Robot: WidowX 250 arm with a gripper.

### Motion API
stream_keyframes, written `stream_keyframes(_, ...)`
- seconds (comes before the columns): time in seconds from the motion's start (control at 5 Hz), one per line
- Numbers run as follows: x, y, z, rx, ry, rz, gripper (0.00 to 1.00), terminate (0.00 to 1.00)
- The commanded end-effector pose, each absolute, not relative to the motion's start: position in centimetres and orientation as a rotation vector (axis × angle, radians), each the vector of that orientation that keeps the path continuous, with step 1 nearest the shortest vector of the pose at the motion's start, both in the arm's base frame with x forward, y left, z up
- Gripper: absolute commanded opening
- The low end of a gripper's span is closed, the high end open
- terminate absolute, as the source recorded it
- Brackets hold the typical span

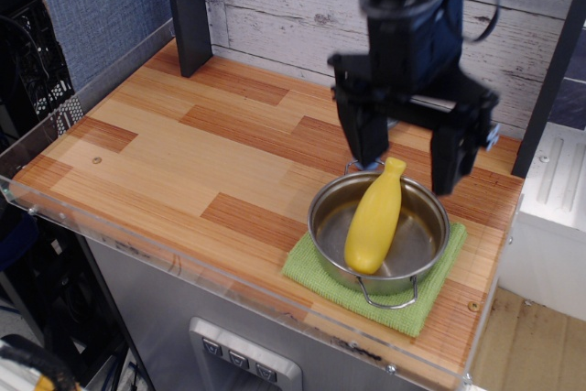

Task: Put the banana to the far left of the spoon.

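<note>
The yellow banana (373,219) lies tilted in a steel pot (421,241), its narrow stub end resting on the pot's far rim. My gripper (408,168) is open, with dark fingers (364,139) spread wide on either side of the banana's stub end, just above it and apart from it. The spoon is hidden behind the gripper.
The pot stands on a green cloth (311,267) at the front right of the wooden tabletop (201,153). A dark post (188,6) stands at the back left. A white plank wall (275,16) runs along the back. A clear lip (110,217) edges the table's front.
</note>
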State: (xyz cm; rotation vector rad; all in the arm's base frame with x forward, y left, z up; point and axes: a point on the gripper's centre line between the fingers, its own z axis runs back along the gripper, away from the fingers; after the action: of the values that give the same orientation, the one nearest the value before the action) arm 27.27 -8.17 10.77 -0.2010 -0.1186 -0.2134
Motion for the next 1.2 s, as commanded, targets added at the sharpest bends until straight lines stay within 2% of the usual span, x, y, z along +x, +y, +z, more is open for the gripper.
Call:
stream_keyframes(0.0,28.7,-8.4,9.5,-0.103,-0.113,-0.190,1.00,0.00)
stream_keyframes(0.4,28.6,-9.0,7.9,0.035,-0.058,-0.114,1.00,0.00)
stream_keyframes(0.6,28.2,-9.0,7.1,0.048,-0.062,-0.091,1.00,0.00)
stream_keyframes(0.8,28.1,-8.7,6.6,-0.002,-0.102,-0.076,1.00,0.00)
stream_keyframes(1.0,28.6,-8.8,5.4,-0.031,-0.101,-0.114,1.00,0.00)
